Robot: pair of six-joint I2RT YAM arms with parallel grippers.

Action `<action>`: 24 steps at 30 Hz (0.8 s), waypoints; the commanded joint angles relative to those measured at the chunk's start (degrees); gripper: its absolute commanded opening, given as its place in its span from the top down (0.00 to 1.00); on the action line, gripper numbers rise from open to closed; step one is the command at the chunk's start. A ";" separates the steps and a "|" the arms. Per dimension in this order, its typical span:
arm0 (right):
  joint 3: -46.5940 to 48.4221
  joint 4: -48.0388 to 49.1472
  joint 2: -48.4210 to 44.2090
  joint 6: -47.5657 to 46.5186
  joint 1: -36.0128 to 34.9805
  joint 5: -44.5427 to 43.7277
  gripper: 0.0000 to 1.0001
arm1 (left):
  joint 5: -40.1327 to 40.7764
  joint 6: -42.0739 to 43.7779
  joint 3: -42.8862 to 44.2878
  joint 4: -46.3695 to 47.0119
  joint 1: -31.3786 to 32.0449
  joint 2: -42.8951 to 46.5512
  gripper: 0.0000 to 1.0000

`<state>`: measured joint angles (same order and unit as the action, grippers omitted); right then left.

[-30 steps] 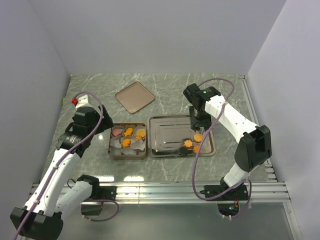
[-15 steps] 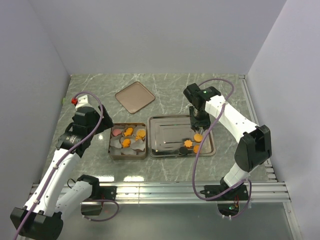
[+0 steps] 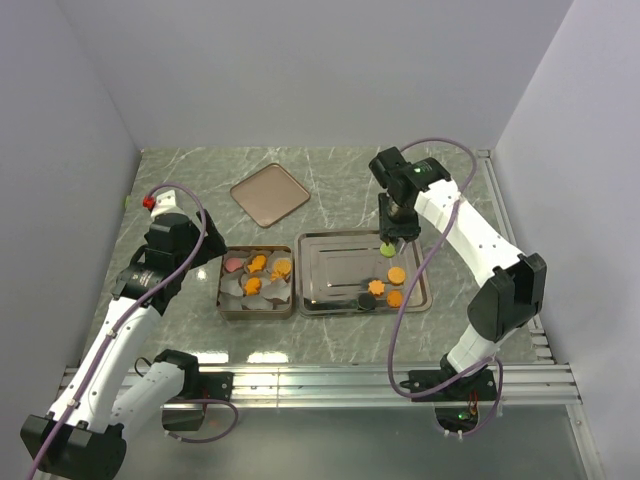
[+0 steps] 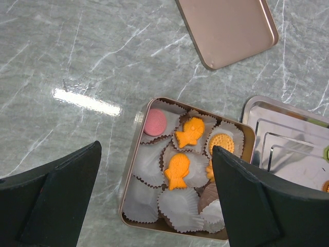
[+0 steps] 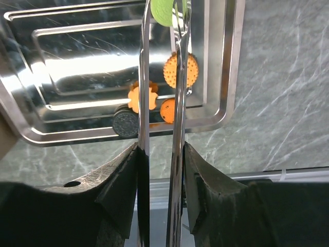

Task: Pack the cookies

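Cookies (image 5: 180, 70): some lying on steel tray (image 3: 330, 262), others sitting in tin (image 4: 134, 170) | green cookie (image 5: 163, 10) being clamped in right tool (image 3: 388, 238) over tray | left tool (image 4: 157, 154) hanging wide apart above tin, carrying nothing | step, I reckon: moving green one; next needing swing left to a free paper cup (image 4: 180, 206) | writing: none showing
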<state>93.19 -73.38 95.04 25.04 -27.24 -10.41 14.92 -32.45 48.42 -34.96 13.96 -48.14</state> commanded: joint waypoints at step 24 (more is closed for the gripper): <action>-5.04 3.51 1.46 -0.95 0.35 -0.40 0.42 | 1.43 -0.95 0.53 0.59 0.19 1.12 0.05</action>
<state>87.35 -71.59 95.44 24.73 -27.22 -10.83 14.98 -32.58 48.42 -34.98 13.96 -47.83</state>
